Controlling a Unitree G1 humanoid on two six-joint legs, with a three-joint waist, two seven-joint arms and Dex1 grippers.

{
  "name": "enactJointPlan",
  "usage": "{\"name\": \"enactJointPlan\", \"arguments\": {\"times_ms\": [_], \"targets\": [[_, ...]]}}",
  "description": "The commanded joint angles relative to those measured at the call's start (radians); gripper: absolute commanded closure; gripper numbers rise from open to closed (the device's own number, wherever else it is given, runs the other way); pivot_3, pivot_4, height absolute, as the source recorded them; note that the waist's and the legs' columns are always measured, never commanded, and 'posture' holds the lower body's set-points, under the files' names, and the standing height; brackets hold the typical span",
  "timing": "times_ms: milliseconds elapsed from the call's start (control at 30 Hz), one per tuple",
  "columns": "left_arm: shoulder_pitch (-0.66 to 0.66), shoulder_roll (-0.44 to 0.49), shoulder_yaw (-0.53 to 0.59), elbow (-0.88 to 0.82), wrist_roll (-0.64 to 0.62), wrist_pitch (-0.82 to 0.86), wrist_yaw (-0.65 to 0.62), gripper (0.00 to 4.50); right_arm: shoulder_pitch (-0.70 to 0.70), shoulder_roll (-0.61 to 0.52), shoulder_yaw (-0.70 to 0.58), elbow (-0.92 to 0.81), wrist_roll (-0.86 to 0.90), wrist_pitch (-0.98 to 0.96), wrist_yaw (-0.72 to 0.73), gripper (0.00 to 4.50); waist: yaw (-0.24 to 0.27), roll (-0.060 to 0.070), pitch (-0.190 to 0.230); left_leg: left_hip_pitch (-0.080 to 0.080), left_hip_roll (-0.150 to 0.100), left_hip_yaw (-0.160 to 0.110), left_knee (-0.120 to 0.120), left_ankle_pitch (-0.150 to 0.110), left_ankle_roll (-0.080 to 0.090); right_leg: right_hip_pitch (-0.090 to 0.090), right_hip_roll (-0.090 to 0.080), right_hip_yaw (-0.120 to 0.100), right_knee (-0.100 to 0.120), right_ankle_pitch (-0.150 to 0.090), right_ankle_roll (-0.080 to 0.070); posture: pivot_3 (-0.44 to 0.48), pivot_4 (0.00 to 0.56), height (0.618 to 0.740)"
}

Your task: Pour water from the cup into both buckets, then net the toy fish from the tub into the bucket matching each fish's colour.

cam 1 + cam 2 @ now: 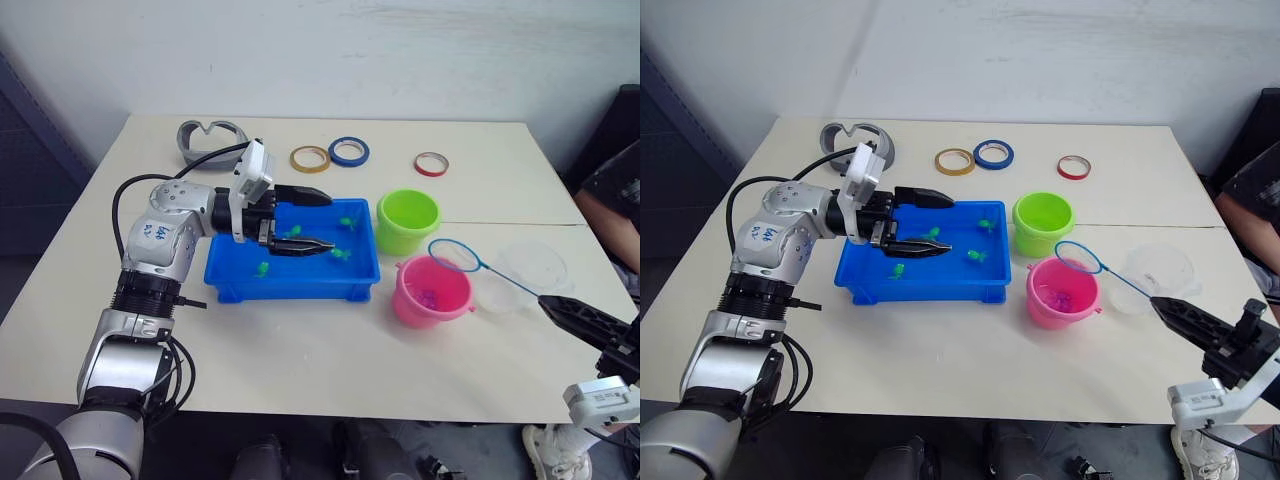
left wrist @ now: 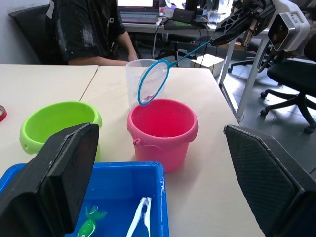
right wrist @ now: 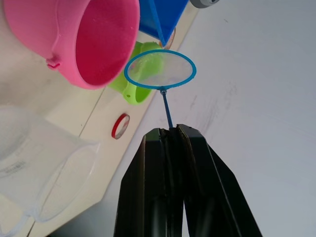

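Light blue hoop on a thin blue handle: that's the little net (image 1: 455,255), and it's held just over the far right rim of the bright pink plastic bucket (image 1: 430,292), hoop tilted toward the bucket's mouth. A speck of pink can be made out at the hoop's low edge in the left wrist view, and a few small pink fish (image 1: 428,297) are seen lying inside the bucket already. So the netting step looks to be in hand, most likely a pink catch being tipped out.

The handle's end is pinched by the right gripper (image 3: 170,136), fingers pressed together on it, the arm reaching in low from the near right corner of the table.

Next, the net would probably have to be carried left to the shallow bright blue rectangular plastic tub (image 1: 225,280), where several tiny green toy fish (image 1: 345,223) are left in the water. Those belong in the lime green plastic bucket (image 1: 407,220), which is set just right of the tub and just beyond the pink one. The clear wide plastic cup (image 1: 535,268) is parked right of the pink bucket.

The left gripper (image 1: 322,220) is held over the middle of the tub, fingers spread wide apart with nothing between them, forearm stretched in from the left. It'll need to be dodged on the next scoop.
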Motion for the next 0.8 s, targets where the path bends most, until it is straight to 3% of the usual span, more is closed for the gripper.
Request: {"name": "enactJointPlan", "arguments": {"times_ms": [33, 200, 267, 367, 533, 800], "targets": [[-0.021, 0.020, 0.020, 0.033, 0.024, -0.031, -0.001, 0.07, -0.039, -0.017, 0.028, -0.055, 0.206, 0.266, 0.059, 4.50, -0.002, 0.000, 0.000, 0.000, 0.000, 0.000, 0.000, 0.000, 0.000, 0.000, 0.000, 0.000, 0.000, 0.000, 0.000, 0.000, 0.150, 0.740], [-0.004, 0.082, 0.042, 0.085, 0.052, -0.044, -0.003, 0.07, -0.119, -0.077, 0.163, -0.241, 0.707, 0.824, 0.170, 4.50, -0.006, 0.000, 0.000, 0.001, 0.001, 0.000, 0.000, 0.000, -0.001, 0.000, 0.000, 0.000, 0.002, 0.000, 0.000, 0.000, 0.150, 0.740], [0.012, 0.107, 0.053, 0.085, 0.056, -0.041, 0.006, 0.07, -0.192, -0.118, 0.215, -0.286, 0.858, 0.921, 0.195, 4.50, -0.007, 0.000, 0.000, 0.001, 0.002, 0.000, 0.000, 0.001, -0.001, 0.000, 0.000, -0.001, 0.002, 0.000, 0.000, 0.000, 0.150, 0.740], [0.057, 0.153, 0.084, 0.048, 0.052, -0.016, 0.027, 0.07, -0.406, -0.155, 0.367, -0.283, 1.076, 1.214, 0.134, 4.50, -0.007, 0.000, 0.000, 0.001, 0.002, -0.001, 0.001, 0.001, -0.001, 0.000, 0.000, -0.001, 0.002, 0.000, 0.000, 0.000, 0.150, 0.740], [0.143, 0.201, 0.119, -0.078, 0.025, 0.051, 0.055, 0.07, -0.634, -0.151, 0.558, -0.248, 1.396, 1.657, 0.044, 4.50, 0.000, -0.001, 0.000, -0.002, 0.002, -0.003, 0.001, 0.000, -0.001, -0.002, -0.001, -0.003, 0.000, 0.000, 0.000, 0.000, 0.150, 0.740], [0.272, 0.255, 0.162, -0.278, 0.009, 0.122, 0.118, 0.07, -0.956, 0.056, 0.715, 0.020, 1.774, 2.121, -0.147, 4.50, -0.003, -0.001, 0.000, -0.005, 0.002, -0.004, 0.002, 0.000, 0.001, -0.003, -0.003, -0.005, -0.001, 0.000, 0.000, 0.000, 0.150, 0.740]]}}
